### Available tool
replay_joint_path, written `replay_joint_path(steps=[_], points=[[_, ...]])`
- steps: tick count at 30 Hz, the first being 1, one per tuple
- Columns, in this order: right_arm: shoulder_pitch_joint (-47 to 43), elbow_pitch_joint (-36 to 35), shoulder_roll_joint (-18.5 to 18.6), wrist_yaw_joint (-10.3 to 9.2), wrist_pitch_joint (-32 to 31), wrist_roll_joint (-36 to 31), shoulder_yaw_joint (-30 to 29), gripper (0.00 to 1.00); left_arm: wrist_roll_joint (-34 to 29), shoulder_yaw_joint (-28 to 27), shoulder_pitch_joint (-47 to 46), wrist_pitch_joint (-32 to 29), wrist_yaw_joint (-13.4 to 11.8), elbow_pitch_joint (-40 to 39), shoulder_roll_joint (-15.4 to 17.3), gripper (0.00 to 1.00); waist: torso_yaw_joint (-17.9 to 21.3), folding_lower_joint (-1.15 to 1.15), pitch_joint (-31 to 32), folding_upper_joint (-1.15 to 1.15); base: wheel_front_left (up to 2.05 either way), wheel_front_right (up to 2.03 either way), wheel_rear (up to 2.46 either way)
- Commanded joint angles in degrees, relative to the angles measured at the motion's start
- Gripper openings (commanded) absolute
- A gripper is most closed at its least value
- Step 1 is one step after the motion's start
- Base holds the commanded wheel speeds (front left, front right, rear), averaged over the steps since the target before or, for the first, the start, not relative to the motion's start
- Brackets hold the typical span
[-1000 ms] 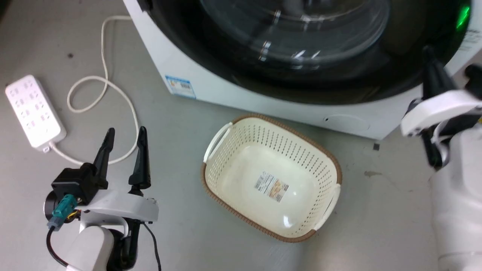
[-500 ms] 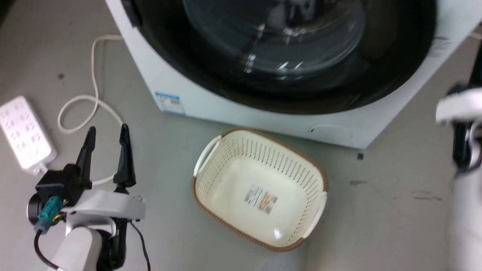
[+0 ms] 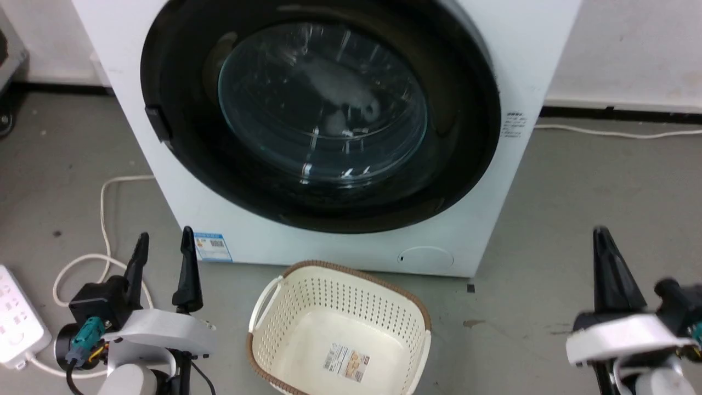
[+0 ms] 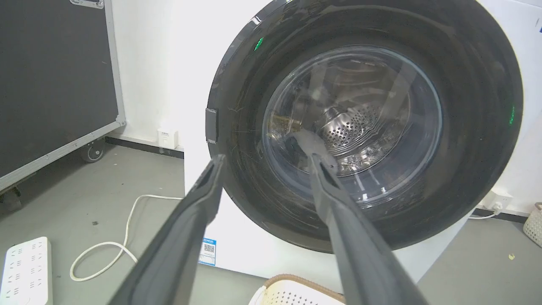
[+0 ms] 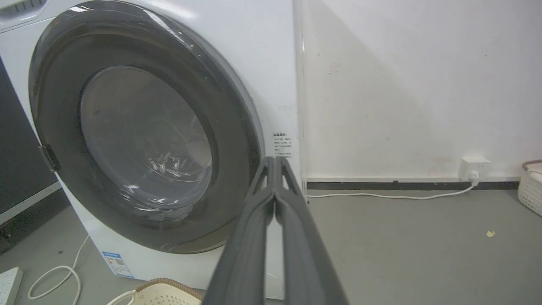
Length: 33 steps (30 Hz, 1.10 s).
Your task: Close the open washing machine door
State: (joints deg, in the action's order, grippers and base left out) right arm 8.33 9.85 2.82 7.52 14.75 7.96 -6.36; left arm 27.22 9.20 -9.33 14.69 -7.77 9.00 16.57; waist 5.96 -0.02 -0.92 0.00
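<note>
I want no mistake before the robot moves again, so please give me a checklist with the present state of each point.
1. Door lies flat against the washing machine front: ok.
2. Door latch has caught: cannot tell.
3. Left gripper open, empty, apart from the door: ok.
4. Right gripper shut, empty, apart from the machine: ok.
5. Basket on the floor before the machine, touched by no gripper: ok.

large round glossy black washing machine door (image 3: 460,137), clear bulging glass centre: shut flat against front | big white front-loading washing machine (image 3: 532,49): upright on grey floor (image 3: 603,192), small blue label (image 3: 211,246) low on front
</note>
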Motion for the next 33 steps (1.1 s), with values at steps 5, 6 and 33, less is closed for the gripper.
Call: replay_joint_path(steps=[5, 6, 33], points=[[-5.32, -0.59, 0.07, -0.03, 0.24, 1.09, 0.85, 0.00, 1.75, 0.43, 0.48, -0.21, 0.76, 3.44, -1.41, 1.00, 0.55, 0.02, 2.38, 0.00, 0.00, 0.00, 0.00], [-5.32, -0.59, 0.07, -0.03, 0.24, 1.09, 0.85, 0.00, 1.75, 0.43, 0.48, -0.21, 0.76, 3.44, -1.41, 1.00, 0.55, 0.02, 2.38, 0.00, 0.00, 0.00, 0.00], [-6.76, 1.20, 0.06, -0.03, -4.88, 1.05, 5.02, 1.00, 2.86, 2.75, 0.39, -1.75, 2.10, 8.76, -0.76, 1.00, -0.03, 0.02, 2.90, 0.00, 0.00, 0.00, 0.00]])
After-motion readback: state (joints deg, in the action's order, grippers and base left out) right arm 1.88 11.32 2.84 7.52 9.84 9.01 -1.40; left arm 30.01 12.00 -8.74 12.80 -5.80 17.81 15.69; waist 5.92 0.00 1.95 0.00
